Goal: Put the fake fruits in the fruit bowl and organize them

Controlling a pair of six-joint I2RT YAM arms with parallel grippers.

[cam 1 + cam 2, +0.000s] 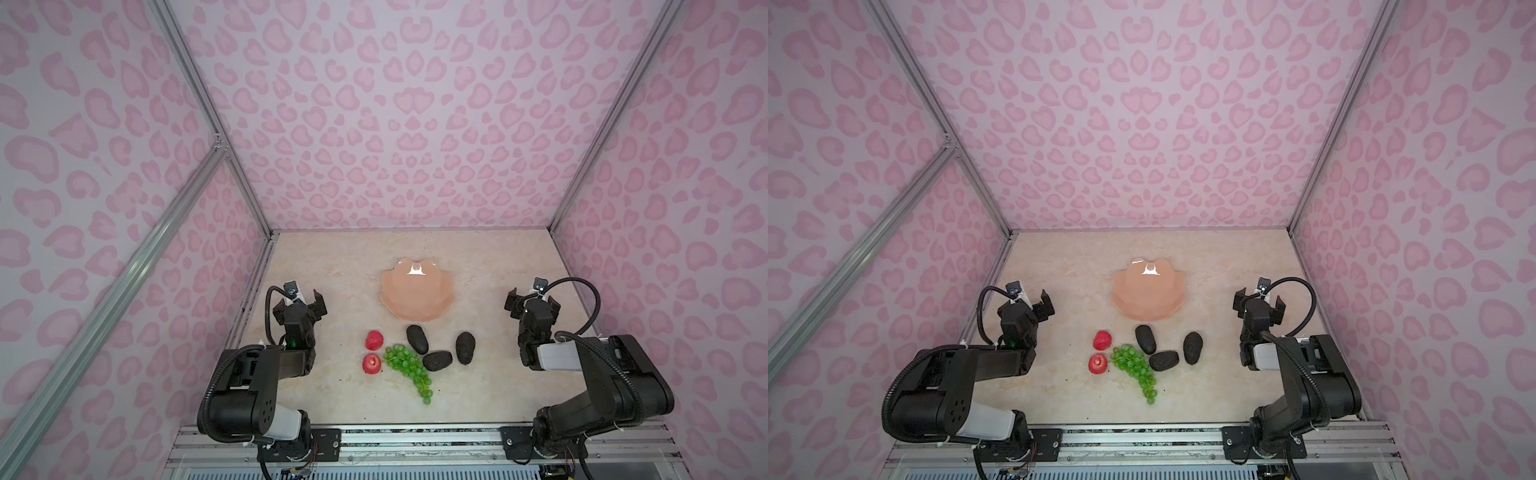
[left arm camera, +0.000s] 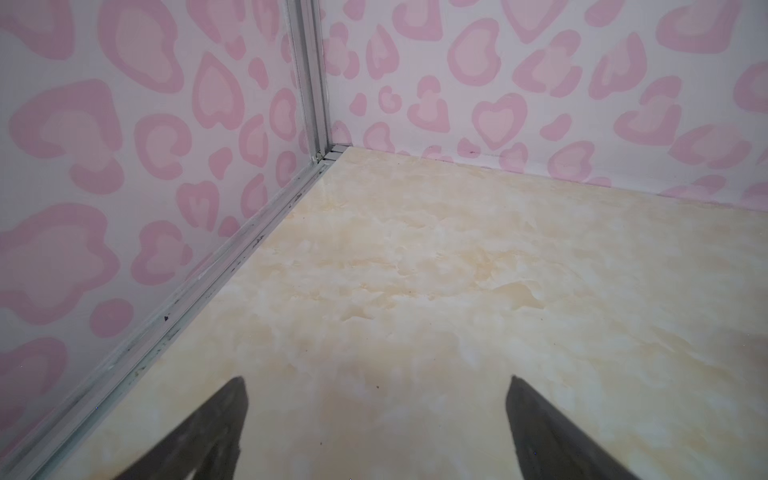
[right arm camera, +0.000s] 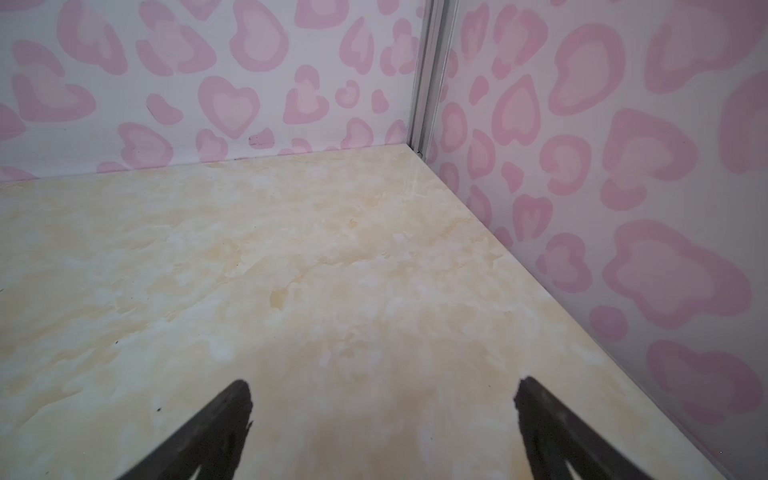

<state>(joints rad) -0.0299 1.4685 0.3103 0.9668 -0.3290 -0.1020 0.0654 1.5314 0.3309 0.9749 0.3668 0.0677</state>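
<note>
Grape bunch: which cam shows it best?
Both top views equally: the grape bunch lies whole and unobstructed on the table. Both wrist views miss it entirely; they face only bare table and wall.

Three walls (image 1: 411, 124) close in workspace: pale lilac-white sheet printed with pink heart-like blotches, darker outline, lighter centre. Aluminium posts (image 1: 245, 189) run up both back corners; diagonal brace (image 1: 129, 272) crosses left wall (image 1: 75, 124). Counter (image 1: 332, 266): glossy cream-beige marble pattern, few dark specks. Metal channel (image 2: 174, 316) along counter's left edge, scuffed with dark marks. Slotted aluminium rail (image 1: 415, 440) across near edge. Light soft, even; outer corners of both top views dimmer.
</note>
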